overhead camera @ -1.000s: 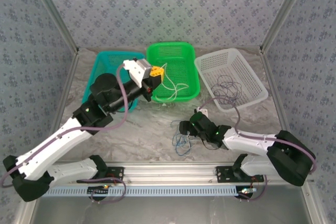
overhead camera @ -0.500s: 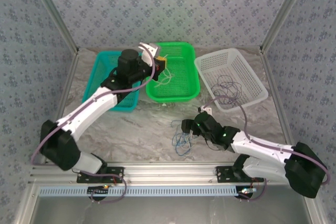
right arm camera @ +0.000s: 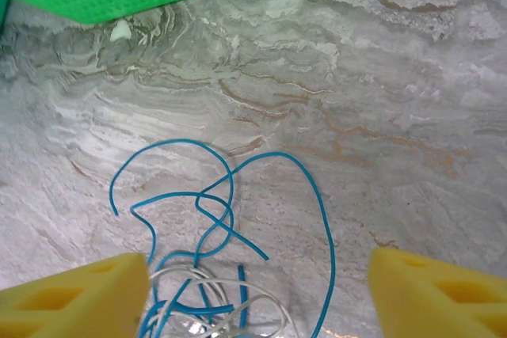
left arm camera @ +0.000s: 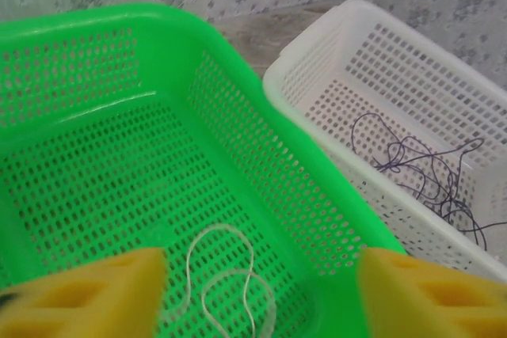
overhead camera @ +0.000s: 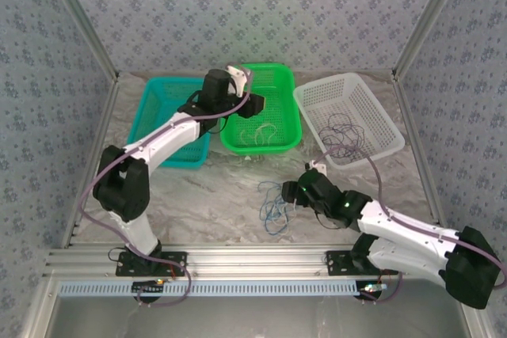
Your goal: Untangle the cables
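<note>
From high at six o'clock we look down on the whole table (overhead camera: 222,187). Our left wrist camera sits close over the green basket (left arm camera: 95,61), facing the white basket (left arm camera: 412,77) at two o'clock; the overhead view shares both. Our right wrist camera looks steeply down, near the blue cable (right arm camera: 207,195), with the green basket's rim at eleven o'clock.

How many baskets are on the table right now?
3: a teal basket on the left, a green basket in the middle, a white basket on the right, all in a row. No others seem hidden.
</note>
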Robot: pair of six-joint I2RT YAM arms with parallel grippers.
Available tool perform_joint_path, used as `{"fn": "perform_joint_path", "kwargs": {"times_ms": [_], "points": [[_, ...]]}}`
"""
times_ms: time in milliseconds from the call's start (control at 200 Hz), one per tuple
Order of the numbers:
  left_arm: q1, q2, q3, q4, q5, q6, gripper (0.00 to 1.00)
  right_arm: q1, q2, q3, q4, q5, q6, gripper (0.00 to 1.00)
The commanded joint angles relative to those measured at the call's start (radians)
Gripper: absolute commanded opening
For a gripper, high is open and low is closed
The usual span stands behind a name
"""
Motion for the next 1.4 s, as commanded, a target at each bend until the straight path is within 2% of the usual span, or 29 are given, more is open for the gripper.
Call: {"fn": "perform_joint_path", "kwargs": {"times_ms": [0, 10, 25, 120, 175, 225, 285, 325, 460, 565, 755, 969, 1094, 1249, 1394], "points": [[-0.029, -0.049, -0.018, -0.039, -0.056, -0.001, 0.90, -0.018, -0.022, 0.046, -0.044, -0.002, 0.012, 0.63], [-0.033, -0.056, -0.027, -0.034, -0.060, 0.002, 0.97, -0.020, -0.022, 0.049, -0.043, -0.003, 0.010, 0.62], [-0.038, -0.068, -0.041, -0.028, -0.070, 0.007, 0.99, -0.023, -0.025, 0.052, -0.045, -0.007, 0.007, 0.60], [-0.070, -0.140, -0.116, 0.004, -0.115, 0.041, 0.99, -0.036, -0.029, 0.078, -0.057, -0.026, 0.003, 0.50], [-0.085, -0.176, -0.149, 0.005, -0.135, 0.063, 0.99, -0.042, -0.027, 0.089, -0.065, -0.039, 0.000, 0.49], [-0.099, -0.208, -0.176, 0.000, -0.145, 0.083, 0.99, -0.046, -0.025, 0.104, -0.083, -0.037, -0.015, 0.54], [-0.118, -0.250, -0.216, -0.002, -0.166, 0.100, 0.99, -0.051, -0.026, 0.127, -0.135, -0.018, -0.023, 0.70], [-0.130, -0.280, -0.242, -0.003, -0.182, 0.106, 0.99, -0.057, -0.026, 0.147, -0.190, -0.014, -0.018, 0.76], [-0.168, -0.392, -0.352, 0.013, -0.218, 0.093, 0.99, -0.091, -0.017, 0.193, -0.405, -0.046, 0.017, 0.77], [-0.204, -0.464, -0.439, 0.044, -0.216, 0.079, 0.99, -0.095, -0.026, 0.173, -0.483, -0.067, 0.092, 0.76], [-0.257, -0.546, -0.529, 0.045, -0.249, 0.059, 0.99, -0.094, -0.148, 0.025, -0.328, -0.185, 0.306, 0.74], [-0.271, -0.590, -0.598, 0.055, -0.272, 0.066, 0.99, -0.093, -0.226, -0.019, -0.306, -0.251, 0.483, 0.74], [-0.272, -0.596, -0.617, 0.064, -0.275, 0.071, 0.99, -0.084, -0.257, -0.122, -0.153, -0.304, 0.651, 0.71], [-0.271, -0.607, -0.633, 0.068, -0.278, 0.084, 1.00, -0.081, -0.278, -0.142, -0.212, -0.288, 0.711, 0.68], [-0.272, -0.609, -0.654, 0.093, -0.280, 0.082, 0.99, -0.080, -0.282, -0.158, -0.184, -0.273, 0.747, 0.64]]}}
